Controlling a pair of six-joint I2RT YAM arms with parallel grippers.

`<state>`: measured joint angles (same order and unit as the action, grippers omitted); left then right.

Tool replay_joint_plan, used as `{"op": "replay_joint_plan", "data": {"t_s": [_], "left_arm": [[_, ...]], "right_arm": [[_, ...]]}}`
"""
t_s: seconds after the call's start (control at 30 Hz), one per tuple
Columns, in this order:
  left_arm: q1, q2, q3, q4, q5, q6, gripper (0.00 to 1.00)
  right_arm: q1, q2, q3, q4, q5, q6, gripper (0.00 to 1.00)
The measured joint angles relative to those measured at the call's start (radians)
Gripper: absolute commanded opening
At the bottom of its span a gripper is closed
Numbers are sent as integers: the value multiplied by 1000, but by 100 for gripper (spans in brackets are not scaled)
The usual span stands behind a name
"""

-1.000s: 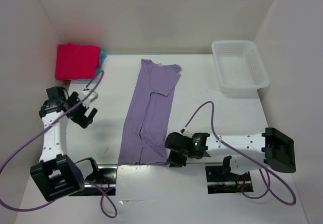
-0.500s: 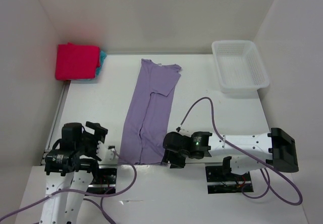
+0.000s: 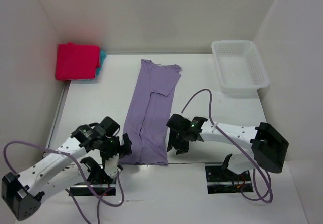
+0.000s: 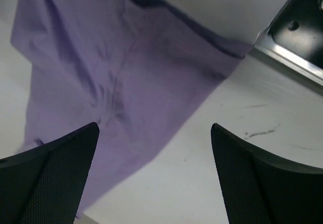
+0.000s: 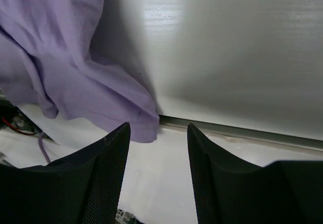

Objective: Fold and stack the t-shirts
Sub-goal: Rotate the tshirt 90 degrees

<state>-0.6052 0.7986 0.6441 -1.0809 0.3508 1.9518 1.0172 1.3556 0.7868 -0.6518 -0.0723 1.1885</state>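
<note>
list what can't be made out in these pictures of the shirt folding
Top view: the turquoise blue cloth shows only an edge; the folded magenta-red shirt covers the rest.
Left wrist view: the pale lavender t-shirt is cut off by the top edge.
Right wrist view: the same shirt runs off the top and left edges.

Lavender shirt [image 3: 149, 113]: soft matt cloth (creased); basket [image 3: 232, 43]: white plastic mesh; table [image 3: 202, 82]: smooth, faintly glossy.

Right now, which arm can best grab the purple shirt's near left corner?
Left, I think. The left gripper hangs open right by that corner of the lavender shirt. The right gripper is on the shirt's other side.
</note>
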Motion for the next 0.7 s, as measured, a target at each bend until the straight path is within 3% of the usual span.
{"op": "replay_joint_plan", "data": {"t_s": [0.2,0.33,0.7], "left_arm": [[-277,50,-46,45,-70,12,91],[-397,51,-70,59,-146,11,67],[-438,181,-73,18,-281,15,69]], "right_arm": [[-40,17,0,24,-29,-100,56],[-69,28,0,45,-47,-141,56],[-103,143,-1,120,-89,-194,56]]}}
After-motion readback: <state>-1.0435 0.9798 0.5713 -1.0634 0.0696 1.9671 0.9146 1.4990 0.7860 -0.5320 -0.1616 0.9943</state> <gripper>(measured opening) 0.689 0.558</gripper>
